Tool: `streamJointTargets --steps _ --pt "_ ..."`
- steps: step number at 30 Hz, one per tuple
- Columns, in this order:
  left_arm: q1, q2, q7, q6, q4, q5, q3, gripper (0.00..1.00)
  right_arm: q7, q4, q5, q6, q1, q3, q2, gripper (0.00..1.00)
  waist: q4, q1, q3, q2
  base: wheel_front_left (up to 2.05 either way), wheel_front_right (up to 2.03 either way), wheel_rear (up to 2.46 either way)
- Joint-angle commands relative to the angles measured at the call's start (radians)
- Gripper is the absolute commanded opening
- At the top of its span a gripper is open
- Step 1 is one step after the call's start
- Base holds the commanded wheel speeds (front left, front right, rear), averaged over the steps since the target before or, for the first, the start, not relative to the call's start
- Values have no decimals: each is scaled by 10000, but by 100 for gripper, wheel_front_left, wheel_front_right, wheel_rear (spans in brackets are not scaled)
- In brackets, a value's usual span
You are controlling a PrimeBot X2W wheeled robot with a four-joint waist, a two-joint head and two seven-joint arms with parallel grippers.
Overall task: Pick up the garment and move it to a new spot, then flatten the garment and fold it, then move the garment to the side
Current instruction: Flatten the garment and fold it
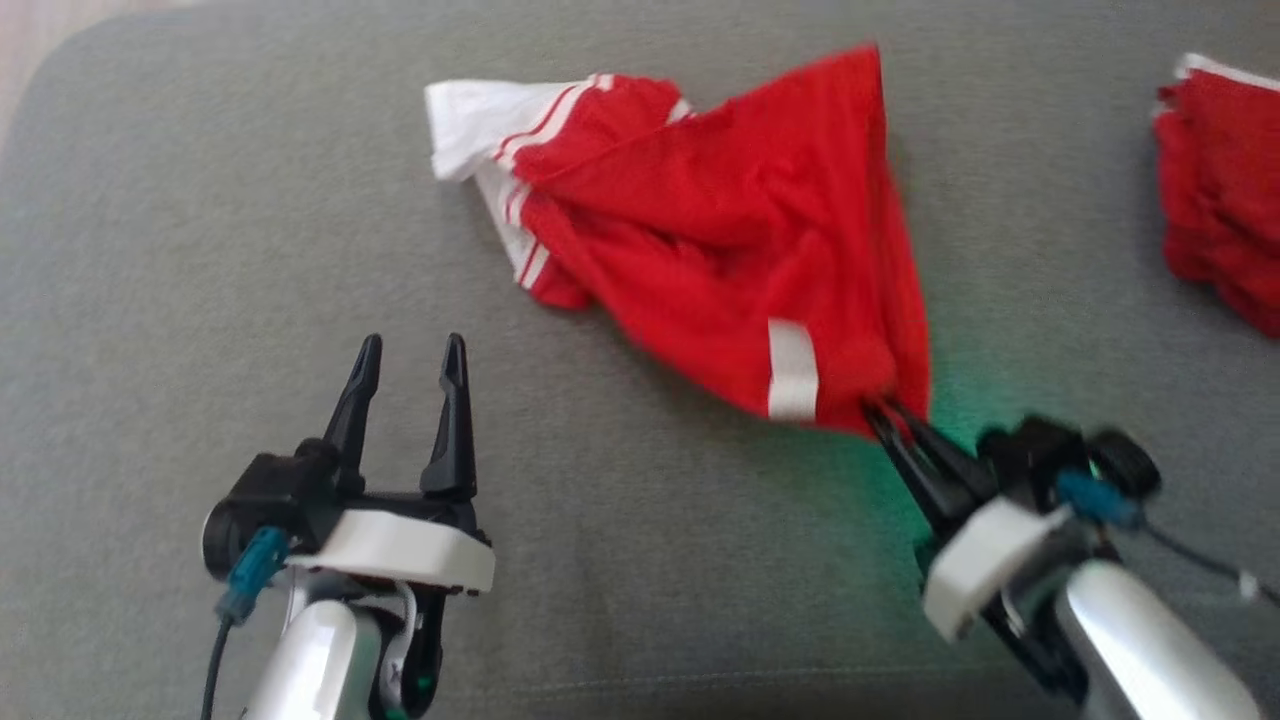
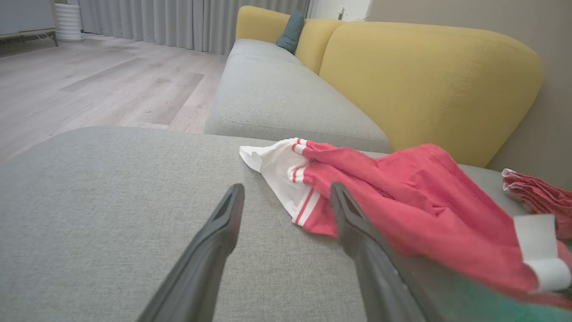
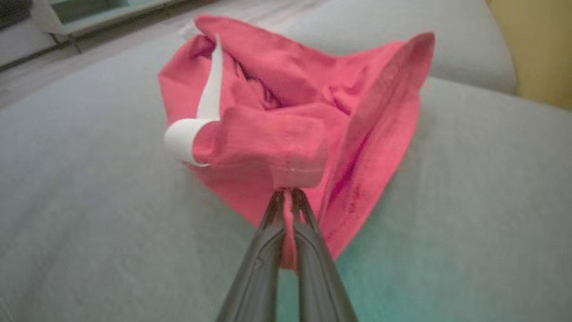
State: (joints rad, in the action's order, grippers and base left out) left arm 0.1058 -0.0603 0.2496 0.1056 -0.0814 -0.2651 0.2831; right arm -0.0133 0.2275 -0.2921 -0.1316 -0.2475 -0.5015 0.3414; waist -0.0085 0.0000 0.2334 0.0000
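Nearest, left of the garment point(image 1: 720, 220), the left gripper point(image 1: 412, 345) hangs spread and empty; the right gripper point(image 1: 882, 410) pinches the garment's near corner, probably to drag it; the garment lies bunched on the grey cushion point(image 1: 200, 200); a red pile point(image 1: 1220, 190) sits farther right.

The right gripper point(image 3: 286, 197) pinches the near hem of the red garment point(image 3: 290, 103), its fingers pressed together on the cloth. A white strip point(image 3: 183, 136) curls along the garment's left side. A grey cushion point(image 3: 89, 214) lies under the garment, and a yellow backrest point(image 3: 540, 49) stands beyond its right edge
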Motion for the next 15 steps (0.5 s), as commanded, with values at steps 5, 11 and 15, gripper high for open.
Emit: streamJointTargets --steps 5,11,15 --pt "95 -225 122 19 371 81 -379 100 474 -755 837 9 1185 985 -188 0 -461 0 -174 0 0 0 0" --pt "93 -269 122 47 334 27 -406 100 948 -1097 1308 9 1998 1709 -470 69 -619 0 -280 0 0 0 0" --pt "66 -267 122 57 312 -17 -404 100 1117 -1489 1245 9 2341 1891 -515 100 -642 0 -341 0 0 0 0"
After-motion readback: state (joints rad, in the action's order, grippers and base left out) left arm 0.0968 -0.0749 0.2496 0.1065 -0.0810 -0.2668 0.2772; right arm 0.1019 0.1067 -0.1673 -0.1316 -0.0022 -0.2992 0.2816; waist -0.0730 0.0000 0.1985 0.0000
